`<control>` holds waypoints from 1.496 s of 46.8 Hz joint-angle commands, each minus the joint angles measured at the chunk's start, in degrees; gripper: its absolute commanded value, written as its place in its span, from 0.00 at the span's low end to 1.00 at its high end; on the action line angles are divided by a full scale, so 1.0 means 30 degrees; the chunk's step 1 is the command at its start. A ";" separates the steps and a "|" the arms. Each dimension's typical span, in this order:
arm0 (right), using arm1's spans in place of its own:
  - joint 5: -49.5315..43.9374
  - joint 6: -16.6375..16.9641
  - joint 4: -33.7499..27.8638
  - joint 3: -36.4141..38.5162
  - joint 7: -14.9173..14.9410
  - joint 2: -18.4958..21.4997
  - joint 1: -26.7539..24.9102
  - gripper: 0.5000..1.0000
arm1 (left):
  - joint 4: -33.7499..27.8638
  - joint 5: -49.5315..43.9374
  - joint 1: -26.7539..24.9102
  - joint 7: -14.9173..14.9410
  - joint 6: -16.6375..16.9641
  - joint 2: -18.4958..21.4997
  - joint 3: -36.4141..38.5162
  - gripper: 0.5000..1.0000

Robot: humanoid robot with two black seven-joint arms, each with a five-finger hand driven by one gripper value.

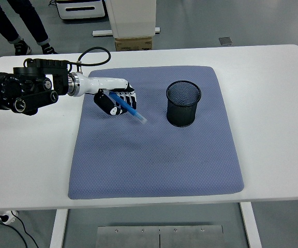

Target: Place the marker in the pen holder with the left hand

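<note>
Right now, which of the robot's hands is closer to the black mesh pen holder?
Left. The left hand, gripping the blue marker, is over the mat to the left of the pen holder, not touching it. The right hand is out of view.
</note>
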 commanded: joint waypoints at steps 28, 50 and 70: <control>0.0001 -0.0001 0.0000 0.0000 0.0000 0.0000 -0.0001 1.00 | -0.0010 -0.2049 -0.1143 0.0175 -0.1261 0.0140 -0.2512 0.00; 0.0001 -0.0001 0.0000 0.0000 0.0000 0.0000 -0.0001 1.00 | -0.0010 -0.2779 -0.1055 0.0292 -0.1232 -0.1939 -0.4356 0.00; 0.0001 -0.0001 0.0000 0.0000 0.0000 0.0000 -0.0001 1.00 | 0.0107 -0.6150 -0.0381 0.0292 -0.0968 -0.3083 -0.5090 0.00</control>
